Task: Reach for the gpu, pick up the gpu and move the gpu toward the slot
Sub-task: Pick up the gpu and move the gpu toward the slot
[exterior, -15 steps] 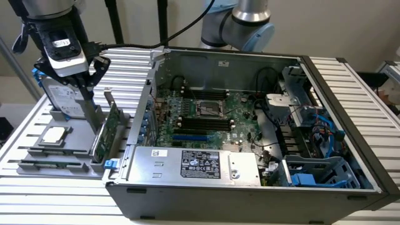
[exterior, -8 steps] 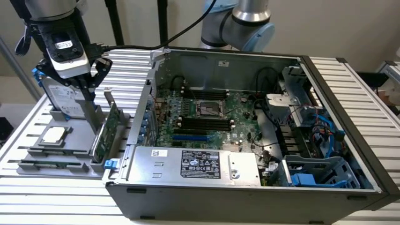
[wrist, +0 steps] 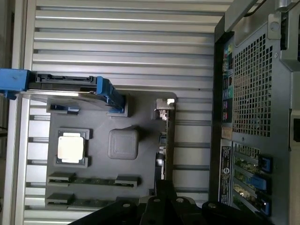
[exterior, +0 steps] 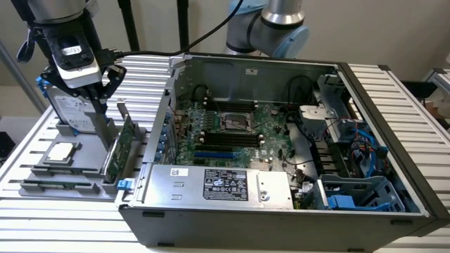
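Note:
The gpu (exterior: 125,141) stands on edge in the grey holder (exterior: 70,182) at the exterior view's left, just outside the open computer case (exterior: 295,221). It is a green card with a silver bracket. The wrist view shows the gpu (wrist: 165,150) edge-on as a dark strip, its bracket (wrist: 164,104) at one end. My gripper (exterior: 98,108) hangs above the holder, a little to the left of the card and higher than it. Its fingers meet in one dark tip (wrist: 165,188) in line with the card's end, with nothing between them. Blue slots (exterior: 214,156) lie on the motherboard inside the case.
A silver hard drive with a blue frame (exterior: 70,113) stands at the holder's far end. A small square silver chip (exterior: 60,152) and memory sticks (exterior: 56,184) lie in the holder, with a grey post (exterior: 105,134) beside the gpu. The case's side wall (exterior: 158,126) rises right of the card.

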Motion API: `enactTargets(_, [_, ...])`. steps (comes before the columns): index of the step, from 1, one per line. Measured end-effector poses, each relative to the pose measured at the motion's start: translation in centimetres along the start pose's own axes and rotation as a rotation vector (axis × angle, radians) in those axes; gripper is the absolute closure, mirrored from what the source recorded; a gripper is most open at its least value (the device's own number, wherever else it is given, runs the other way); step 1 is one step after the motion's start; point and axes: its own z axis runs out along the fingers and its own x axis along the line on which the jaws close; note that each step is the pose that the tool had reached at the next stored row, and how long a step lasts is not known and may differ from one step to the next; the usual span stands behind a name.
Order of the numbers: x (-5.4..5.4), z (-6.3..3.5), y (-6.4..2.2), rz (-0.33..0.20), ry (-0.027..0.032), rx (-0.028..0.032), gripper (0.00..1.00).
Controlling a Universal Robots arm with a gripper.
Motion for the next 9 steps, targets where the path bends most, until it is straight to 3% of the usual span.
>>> enactTargets(3, [0.00, 0.00, 0.00, 0.000, 0.0000, 0.0000, 0.88])
enactTargets(9, [-0.01, 0.05, 0.00, 0.000, -0.0008, 0.0012, 0.58])
